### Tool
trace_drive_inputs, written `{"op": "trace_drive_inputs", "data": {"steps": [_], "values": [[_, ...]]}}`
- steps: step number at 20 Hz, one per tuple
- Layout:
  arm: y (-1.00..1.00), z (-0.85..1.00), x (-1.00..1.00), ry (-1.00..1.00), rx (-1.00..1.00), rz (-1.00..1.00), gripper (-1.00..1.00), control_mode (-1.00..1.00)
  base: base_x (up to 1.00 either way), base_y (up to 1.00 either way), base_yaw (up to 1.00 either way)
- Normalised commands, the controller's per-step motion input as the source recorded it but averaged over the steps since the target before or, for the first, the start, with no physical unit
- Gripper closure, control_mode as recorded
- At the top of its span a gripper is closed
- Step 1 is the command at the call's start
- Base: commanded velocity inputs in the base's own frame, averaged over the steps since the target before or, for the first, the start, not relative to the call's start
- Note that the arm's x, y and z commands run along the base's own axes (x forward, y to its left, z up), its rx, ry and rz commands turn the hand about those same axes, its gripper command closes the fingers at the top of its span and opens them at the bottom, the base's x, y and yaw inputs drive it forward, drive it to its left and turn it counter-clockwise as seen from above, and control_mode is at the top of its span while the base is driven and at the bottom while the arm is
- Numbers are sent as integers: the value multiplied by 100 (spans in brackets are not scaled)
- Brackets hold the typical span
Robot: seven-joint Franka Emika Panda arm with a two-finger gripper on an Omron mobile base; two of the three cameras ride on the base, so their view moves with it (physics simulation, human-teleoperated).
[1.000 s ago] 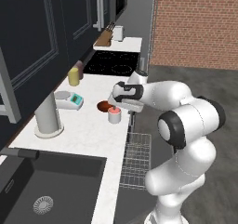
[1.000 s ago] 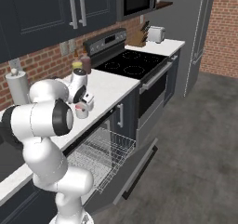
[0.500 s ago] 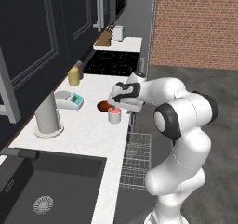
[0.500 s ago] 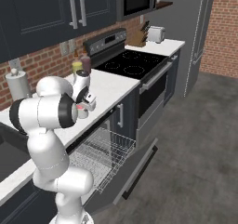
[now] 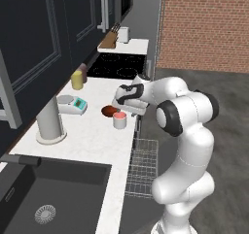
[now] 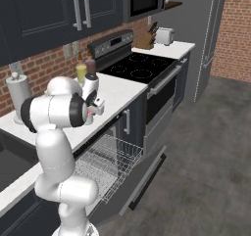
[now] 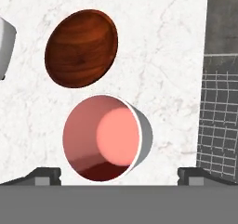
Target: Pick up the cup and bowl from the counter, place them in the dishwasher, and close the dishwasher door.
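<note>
**Mia:** Where is the cup (image 7: 107, 138)?

**Ben:** It stands upright on the white counter (image 7: 167, 56), right below the robot's hand. The brown bowl (image 7: 82, 48) sits just beside it, not touching as far as the hand view shows. To the right of both, past the counter edge, is the wire rack (image 7: 218, 121) of the open dishwasher (image 6: 115, 169).

**Mia:** Will the cup be hard to pick up?

**Ben:** Probably not. It looks small, light and stiff, so it should not squash. But its smooth wall may be slippery, and it might break if it drops. The best place to hold it looks like the round outside wall, one finger on each side, or pinching the rim.

**Mia:** What is the gripper (image 7: 119, 173) doing?

**Ben:** Its jaws are wide apart. One finger tip (image 7: 44, 174) shows on the left and the other on the right, with the cup between them. They hold nothing and touch nothing.

**Mia:** Is the gap wide enough?

**Ben:** It looks so, with room to spare.
</note>
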Motion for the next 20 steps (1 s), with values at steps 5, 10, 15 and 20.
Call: {"op": "trace_drive_inputs", "data": {"steps": [5,10,15,20], "values": [[-1,-21,26,0,0,0,-100,-100,0,0,0],[-1,-32,1,2,0,0,-100,-100,0,0,0],[0,-40,6,3,0,0,-100,-100,0,0,0],[0,-37,7,1,0,0,100,-100,0,0,0]]}}
